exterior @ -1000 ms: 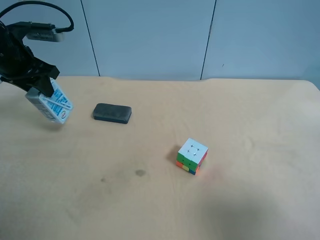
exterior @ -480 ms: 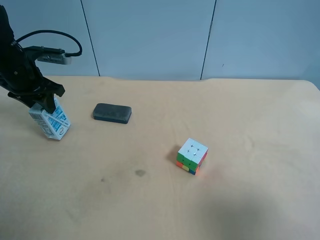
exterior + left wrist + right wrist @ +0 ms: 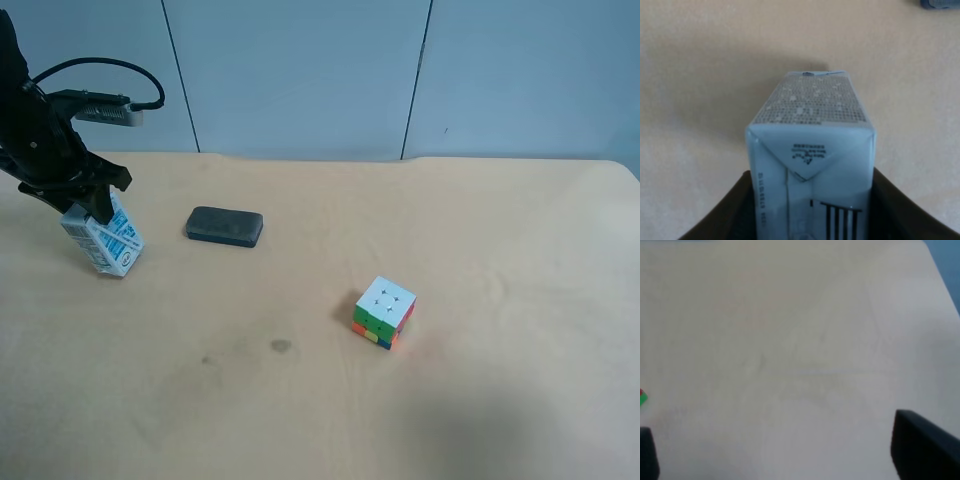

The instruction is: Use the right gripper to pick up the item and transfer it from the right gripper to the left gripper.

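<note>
The item, a small white carton with blue print [image 3: 108, 240], stands tilted at the far left of the exterior high view, its base on or just above the table; I cannot tell which. My left gripper [image 3: 86, 204] is shut on its upper part. In the left wrist view the carton [image 3: 811, 120] fills the middle, with a dark finger [image 3: 722, 212] pressed to each side. My right gripper [image 3: 785, 460] is open and empty over bare table, with only its fingertips [image 3: 920, 450] showing at the frame corners. The right arm is out of the exterior high view.
A flat dark grey pad [image 3: 224, 226] lies just right of the carton; its corner shows in the left wrist view [image 3: 940, 3]. A multicoloured puzzle cube [image 3: 384, 311] sits near the middle of the tan table [image 3: 500, 250], and its edge shows in the right wrist view [image 3: 642, 396].
The left gripper has come down with the carton, which was held higher and more tilted a second ago. In the last half second it barely moved.
</note>
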Available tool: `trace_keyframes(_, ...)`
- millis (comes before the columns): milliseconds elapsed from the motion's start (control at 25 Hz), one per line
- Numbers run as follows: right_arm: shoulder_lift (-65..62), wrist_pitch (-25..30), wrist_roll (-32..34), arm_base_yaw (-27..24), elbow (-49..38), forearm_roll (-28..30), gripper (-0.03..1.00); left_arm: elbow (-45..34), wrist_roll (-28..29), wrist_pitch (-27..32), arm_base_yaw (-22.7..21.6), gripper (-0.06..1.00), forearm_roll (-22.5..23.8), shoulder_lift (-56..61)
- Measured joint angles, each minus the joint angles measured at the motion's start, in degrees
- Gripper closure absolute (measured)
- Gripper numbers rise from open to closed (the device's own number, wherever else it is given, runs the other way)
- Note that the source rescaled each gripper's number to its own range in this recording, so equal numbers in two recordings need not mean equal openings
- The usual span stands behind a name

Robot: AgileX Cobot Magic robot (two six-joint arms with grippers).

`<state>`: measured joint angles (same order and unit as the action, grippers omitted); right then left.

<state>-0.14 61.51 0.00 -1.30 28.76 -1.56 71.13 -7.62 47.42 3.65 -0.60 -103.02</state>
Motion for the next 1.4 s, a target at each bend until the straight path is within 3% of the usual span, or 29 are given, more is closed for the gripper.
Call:
trace_keyframes(240,0.00,0.00,0.00,0.00,0.00,0.00,0.14,0.00,0.00,0.00,0.00,0.91,-0.12,-0.04)
trace_keyframes(600,0.00,0.00,0.00,0.00,0.00,0.00,0.14,0.17,0.02,-1.29,0.00,0.37,0.08,-0.04)
trace_keyframes(680,0.00,0.00,0.00,0.00,0.00,0.00,0.14,0.17,0.02,-1.47,0.00,0.31,0.26,0.02)
trace_keyframes(1080,0.00,0.00,0.00,0.62,0.00,0.00,0.14,0.17,0.02,-1.24,0.00,0.22,1.58,5.57)
trace_keyframes(1400,0.00,0.00,0.00,0.62,0.00,0.00,0.14,0.17,0.02,2.65,0.00,0.21,2.09,21.66)
